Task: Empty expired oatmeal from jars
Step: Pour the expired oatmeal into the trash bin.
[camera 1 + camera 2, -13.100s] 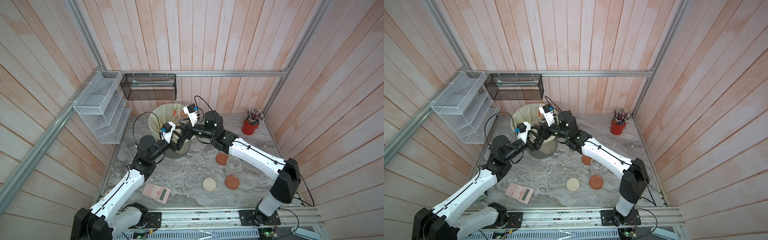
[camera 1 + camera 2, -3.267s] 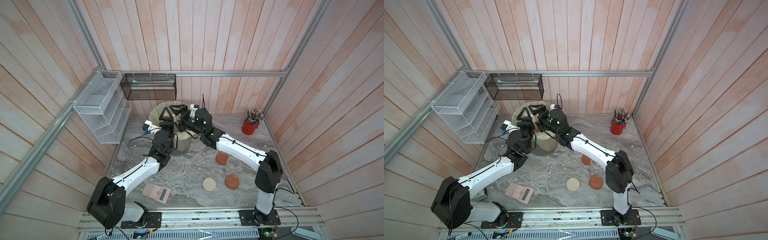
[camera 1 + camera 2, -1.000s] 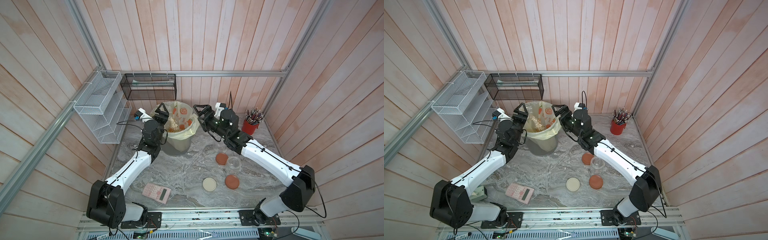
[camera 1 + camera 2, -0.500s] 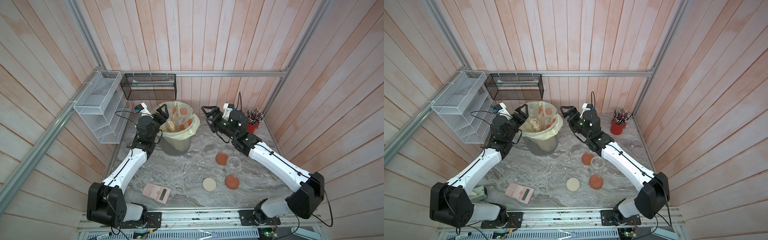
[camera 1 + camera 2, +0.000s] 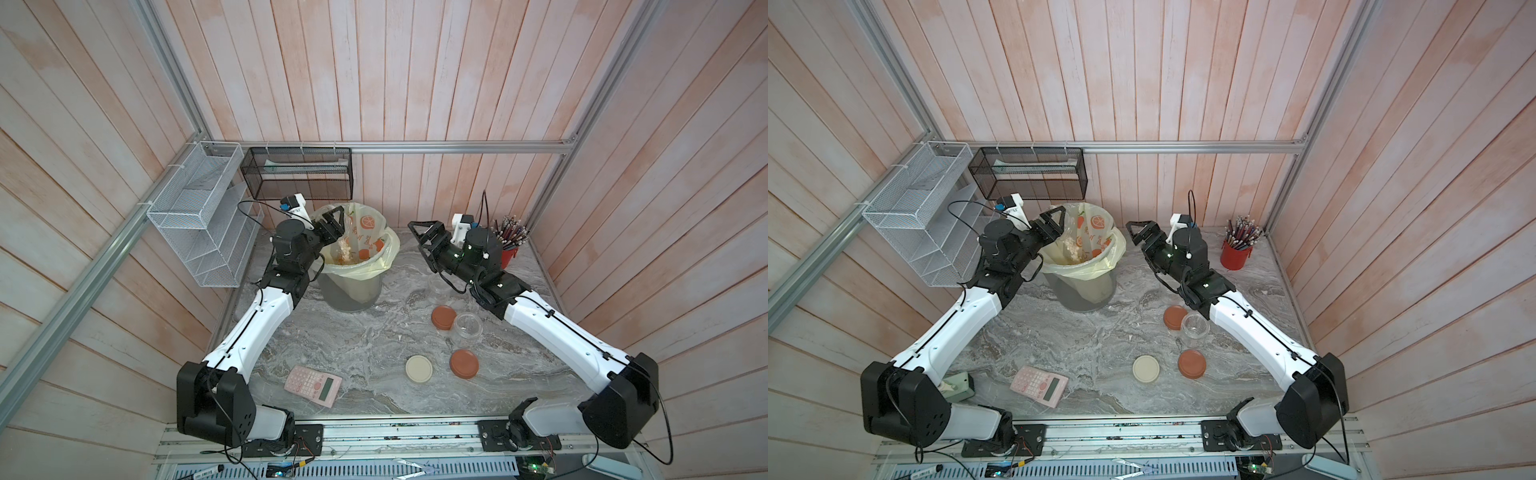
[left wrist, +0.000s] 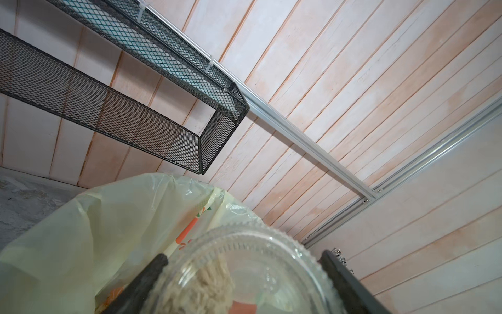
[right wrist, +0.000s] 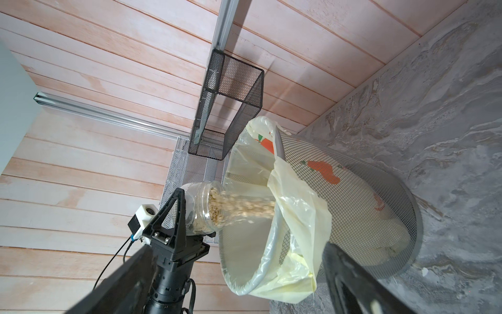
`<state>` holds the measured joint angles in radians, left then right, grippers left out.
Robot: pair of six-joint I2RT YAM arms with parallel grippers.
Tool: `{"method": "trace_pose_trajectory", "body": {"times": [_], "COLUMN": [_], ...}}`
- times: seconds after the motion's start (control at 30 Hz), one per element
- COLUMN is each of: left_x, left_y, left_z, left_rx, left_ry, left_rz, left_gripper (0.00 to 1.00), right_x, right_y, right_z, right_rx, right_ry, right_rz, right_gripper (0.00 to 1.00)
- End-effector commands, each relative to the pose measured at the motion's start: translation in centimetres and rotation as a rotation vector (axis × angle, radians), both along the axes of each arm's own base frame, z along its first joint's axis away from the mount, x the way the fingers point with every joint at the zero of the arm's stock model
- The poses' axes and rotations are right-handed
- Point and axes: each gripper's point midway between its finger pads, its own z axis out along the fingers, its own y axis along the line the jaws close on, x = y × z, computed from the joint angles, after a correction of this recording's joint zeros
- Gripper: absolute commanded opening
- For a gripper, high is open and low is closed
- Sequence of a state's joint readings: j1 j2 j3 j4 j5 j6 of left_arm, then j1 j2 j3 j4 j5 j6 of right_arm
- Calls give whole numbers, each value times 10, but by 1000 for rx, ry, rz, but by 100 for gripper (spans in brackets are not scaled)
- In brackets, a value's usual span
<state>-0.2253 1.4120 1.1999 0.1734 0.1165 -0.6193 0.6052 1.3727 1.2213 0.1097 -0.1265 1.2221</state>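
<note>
One clear jar (image 7: pixel 201 209) is clamped between the left jaws, tipped over with its open mouth past the rim of the grey mesh bin (image 7: pixel 361 174). Pale oatmeal (image 7: pixel 244 209) pours from the mouth in a blurred stream into the cream orange-print liner (image 7: pixel 296 214). In the left wrist view the jar sits between two black fingers (image 6: pixel 141 282), and a clump of oats lies against the glass inside it. In both top views the falling oats show as a pale patch inside the liner, above a tan heap at the bottom of the bag. The right jaws stand wide apart and hold nothing. They are raised above the table (image 5: pixel 353 345) between the bin and the red pencil cup (image 5: pixel 509 255), and they point towards the bin. The bin stands at the back of the table, below a black mesh wall basket (image 5: pixel 299 178) and near a white wire rack (image 5: pixel 199 232). Close to the right forearm an empty jar (image 5: pixel 467 326) stands upright without a lid, and a terracotta lid (image 5: pixel 443 318) lies flat just beside it. Nearer the front edge a second terracotta lid (image 5: pixel 464 363) and a cream lid (image 5: pixel 419 368) lie side by side, a little apart. A pink calculator (image 5: pixel 313 384) lies flat towards the front left, well apart from the lids.
</note>
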Motion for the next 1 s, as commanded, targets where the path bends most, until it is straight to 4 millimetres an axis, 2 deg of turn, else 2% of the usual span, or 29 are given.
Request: {"method": "trace_pose_trajectory", "body": {"times": [0.0, 0.27, 0.4, 0.67, 0.97], "left_x": [-2, -1, 1, 15, 17], "left_y": [-1, -1, -8, -13, -13], "left_z": [18, 21, 19, 1, -14], "left_rx": [63, 196, 267, 404, 512], "left_ry": [-57, -66, -58, 54, 85], "left_rz": [-31, -47, -92, -150, -169], "left_gripper": [2, 2, 2, 1, 1], "right_x": [-6, -5, -3, 1, 4], "right_y": [-3, 5, 11, 26, 24], "right_z": [0, -2, -1, 2, -7], "right_rx": [-19, -28, -45, -95, -160], "right_ry": [-20, -24, -35, -82, -93], "right_rz": [24, 63, 91, 155, 144], "right_gripper": [98, 98, 98, 98, 98]}}
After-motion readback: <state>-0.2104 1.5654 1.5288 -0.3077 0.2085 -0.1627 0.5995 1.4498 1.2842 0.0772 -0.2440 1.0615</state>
